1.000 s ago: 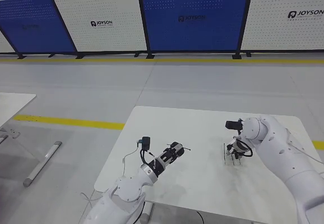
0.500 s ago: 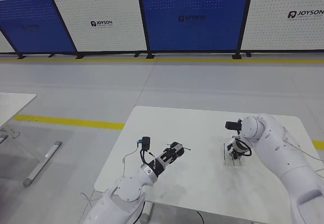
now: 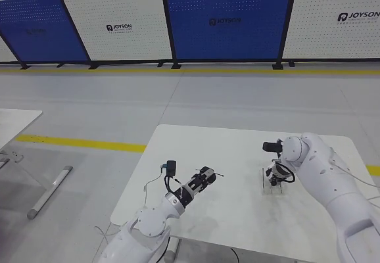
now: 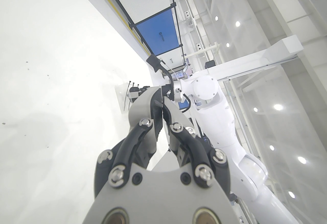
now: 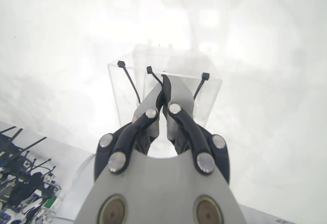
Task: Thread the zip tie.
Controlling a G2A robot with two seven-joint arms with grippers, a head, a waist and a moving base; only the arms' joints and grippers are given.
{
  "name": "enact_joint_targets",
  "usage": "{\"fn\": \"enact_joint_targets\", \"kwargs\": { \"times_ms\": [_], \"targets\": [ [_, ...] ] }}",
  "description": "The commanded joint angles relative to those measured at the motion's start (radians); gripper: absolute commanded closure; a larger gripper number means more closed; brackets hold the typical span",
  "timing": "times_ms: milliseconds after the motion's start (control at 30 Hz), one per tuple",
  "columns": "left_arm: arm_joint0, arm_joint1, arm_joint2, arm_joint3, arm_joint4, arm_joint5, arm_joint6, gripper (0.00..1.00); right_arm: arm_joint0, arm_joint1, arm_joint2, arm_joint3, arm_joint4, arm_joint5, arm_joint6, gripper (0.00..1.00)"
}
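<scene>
Right claw is clenching on the strap of the middle zip tie, just under its head. The tie is standing upright in a clear holder on the worktop. Spare zip ties are standing either side, close enough to snag. Threading is looking barely begun: tie gripped, not lifted out, tail not fed through any head. Left claw is sitting clenched on another zip tie, well apart across the worktop.
</scene>
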Motion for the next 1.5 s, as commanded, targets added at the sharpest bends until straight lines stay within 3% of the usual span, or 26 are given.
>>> {"fn": "enact_joint_targets", "kwargs": {
  "times_ms": [0,267,467,700,867,967,1067,1467],
  "targets": [
    [0.000,0.000,0.000,0.000,0.000,0.000,0.000,1.00,-0.002,0.004,0.005,-0.003,-0.003,-0.013,0.000,1.00],
    [0.000,0.000,0.000,0.000,0.000,0.000,0.000,1.00,-0.032,0.037,0.041,-0.063,-0.017,-0.028,-0.039,1.00],
    [0.000,0.000,0.000,0.000,0.000,0.000,0.000,1.00,-0.101,0.095,0.104,-0.206,-0.034,-0.020,-0.070,1.00],
    [0.000,0.000,0.000,0.000,0.000,0.000,0.000,1.00,-0.249,0.200,0.240,-0.513,-0.113,0.047,-0.039,1.00],
    [0.000,0.000,0.000,0.000,0.000,0.000,0.000,1.00,-0.420,0.283,0.408,-0.795,-0.175,0.090,-0.015,1.00],
    [0.000,0.000,0.000,0.000,0.000,0.000,0.000,1.00,-0.526,0.319,0.511,-0.940,-0.190,0.089,-0.028,1.00],
    [0.000,0.000,0.000,0.000,0.000,0.000,0.000,1.00,-0.609,0.340,0.583,-1.035,-0.196,0.065,-0.056,1.00],
    [0.000,0.000,0.000,0.000,0.000,0.000,0.000,1.00,-0.627,0.346,0.600,-1.053,-0.203,0.057,-0.055,1.00]
  ]
}}
